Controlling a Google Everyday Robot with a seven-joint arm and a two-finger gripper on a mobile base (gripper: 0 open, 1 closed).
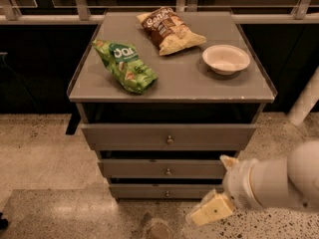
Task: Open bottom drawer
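The bottom drawer is the lowest and narrowest of three grey fronts stacked under the front edge of the tabletop. Its small round knob sits at the centre, and the front looks pushed in. Above it are the middle drawer and the top drawer, each wider than the one below.

The gripper hangs low in front of the cabinet, below the tabletop's front right corner and at the right end of the bottom drawer's front. Its cream fingers stand apart and hold nothing: one points down and to the left toward the floor, while only the tip of the other shows higher up beside the middle drawer. It is off to the right of the knob and not touching it.

Three things lie on the tabletop. A green chip bag is toward the left edge, a brown chip bag is near the back edge at the middle, and a white bowl is close to the right edge — all well apart from the gripper.
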